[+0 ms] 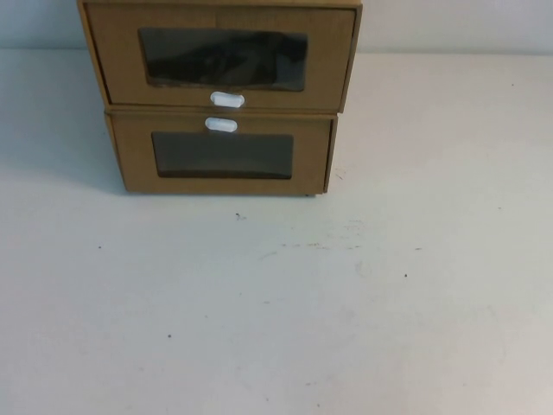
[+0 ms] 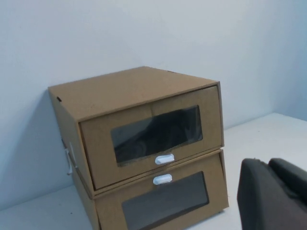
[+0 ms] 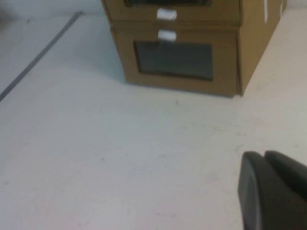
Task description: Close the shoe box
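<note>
Well ahead of both grippers, the shoe box (image 1: 220, 56) is seen in the high view stacked on the lower box (image 1: 223, 154); neither gripper is visible there. From the left wrist, the left gripper (image 2: 273, 194) is seen short of the stack, finger state not discernible; dark contents show through the upper window, likely shoes. From the right wrist, the right gripper (image 3: 273, 189) is seen high over the table (image 3: 120, 153), finger state likewise unclear. Risk: an off-centre push could slide the whole stack.
</note>
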Action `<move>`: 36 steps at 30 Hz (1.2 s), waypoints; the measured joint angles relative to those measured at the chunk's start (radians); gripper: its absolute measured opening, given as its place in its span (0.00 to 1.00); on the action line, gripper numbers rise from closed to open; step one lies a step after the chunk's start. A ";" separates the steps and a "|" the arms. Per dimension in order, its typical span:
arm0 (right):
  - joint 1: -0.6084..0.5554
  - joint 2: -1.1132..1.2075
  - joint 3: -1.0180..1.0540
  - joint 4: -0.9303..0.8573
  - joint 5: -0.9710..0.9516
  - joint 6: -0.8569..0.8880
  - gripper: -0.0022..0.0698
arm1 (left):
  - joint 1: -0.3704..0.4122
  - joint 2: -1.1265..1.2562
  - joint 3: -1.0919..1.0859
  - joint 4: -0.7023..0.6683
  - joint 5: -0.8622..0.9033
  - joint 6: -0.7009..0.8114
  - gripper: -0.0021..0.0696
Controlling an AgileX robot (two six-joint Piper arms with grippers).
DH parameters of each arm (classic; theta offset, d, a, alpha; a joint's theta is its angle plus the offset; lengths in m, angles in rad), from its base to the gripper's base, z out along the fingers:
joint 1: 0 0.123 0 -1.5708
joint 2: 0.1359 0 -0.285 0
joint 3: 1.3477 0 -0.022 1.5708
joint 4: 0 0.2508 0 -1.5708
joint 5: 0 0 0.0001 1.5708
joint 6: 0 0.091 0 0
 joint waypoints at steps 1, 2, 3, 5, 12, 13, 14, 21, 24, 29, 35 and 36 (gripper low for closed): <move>0.000 -0.022 0.035 -0.018 -0.048 0.000 0.01 | 0.000 -0.046 0.045 0.000 -0.019 -0.002 0.03; 0.000 -0.036 0.071 -0.033 -0.086 0.000 0.01 | 0.000 -0.086 0.089 0.000 -0.041 -0.002 0.03; 0.000 -0.049 0.107 -0.047 -0.130 0.001 0.01 | 0.000 -0.111 0.124 0.000 -0.061 -0.002 0.03; 0.000 -0.057 0.176 -0.064 -0.214 0.002 0.01 | 0.000 -0.135 0.208 0.000 -0.104 -0.002 0.03; 0.000 -0.059 0.404 -0.064 -0.534 0.002 0.01 | 0.000 -0.136 0.458 -0.063 -0.273 -0.002 0.03; 0.000 -0.059 0.424 -0.064 -0.560 0.002 0.01 | 0.000 -0.136 0.488 -0.078 -0.323 -0.002 0.03; 0.000 -0.059 0.439 -0.064 -0.576 0.002 0.01 | 0.000 -0.136 0.519 -0.088 -0.372 0.000 0.03; 0.000 -0.059 0.531 -0.044 -0.620 0.002 0.01 | 0.000 -0.136 0.636 -0.102 -0.494 0.035 0.03; 0.000 -0.059 0.561 -0.040 -0.628 0.002 0.01 | 0.000 -0.135 0.638 -0.101 -0.476 0.042 0.03; 0.000 -0.059 0.570 -0.040 -0.626 0.002 0.01 | 0.000 -0.135 0.638 -0.098 -0.458 0.046 0.03; 0.000 -0.059 0.570 -0.040 -0.626 0.002 0.01 | 0.000 -0.135 0.638 -0.098 -0.458 0.046 0.03; 0.000 -0.059 0.570 -0.040 -0.626 0.002 0.01 | 0.000 -0.135 0.638 -0.098 -0.458 0.046 0.03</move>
